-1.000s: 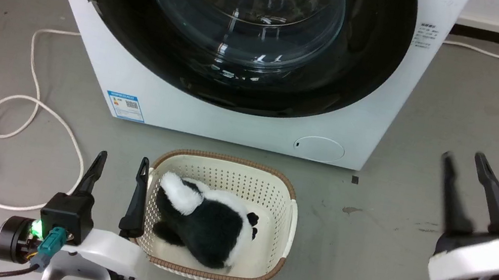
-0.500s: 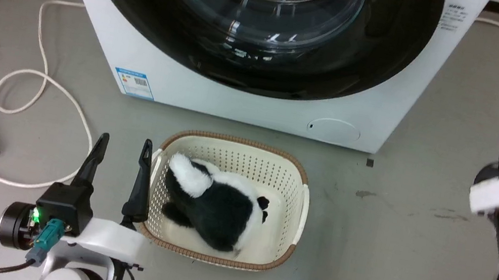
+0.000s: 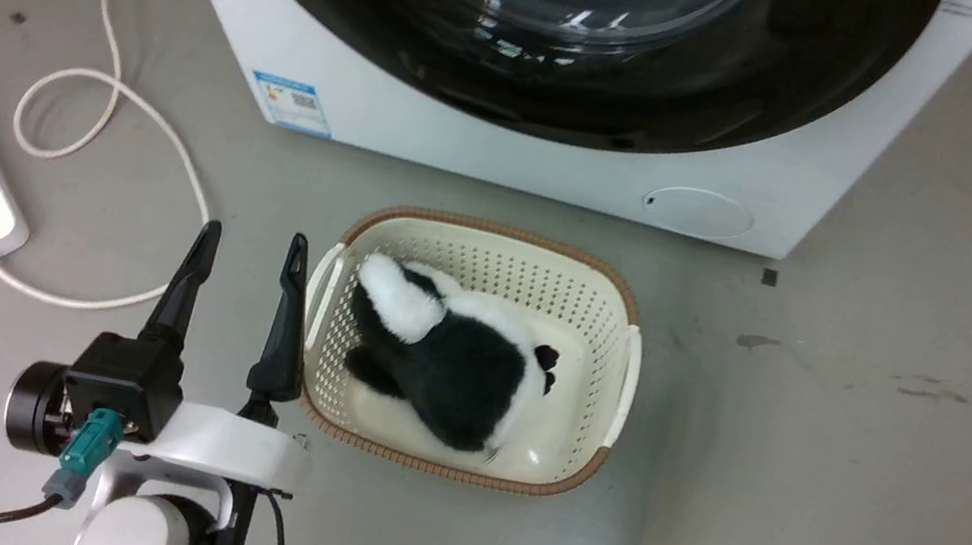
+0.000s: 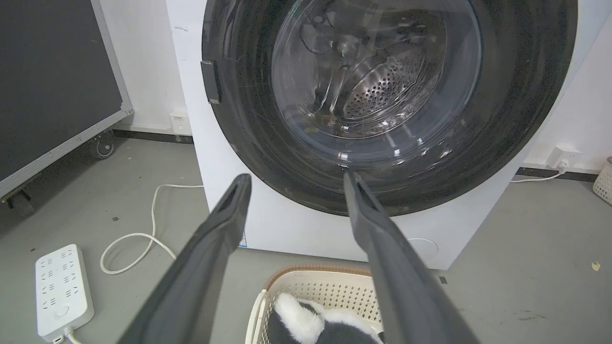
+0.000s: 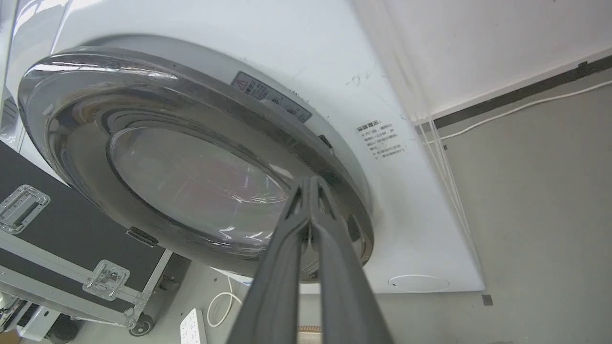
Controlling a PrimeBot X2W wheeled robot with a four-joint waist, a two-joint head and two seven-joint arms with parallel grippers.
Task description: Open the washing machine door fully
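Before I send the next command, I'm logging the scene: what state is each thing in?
washing machine door: slightly open, not flush against the machine.
left gripper: open, holding nothing.
right gripper: shut, holding nothing.
basket: upright, holding a plush toy.
filter flap: closed.
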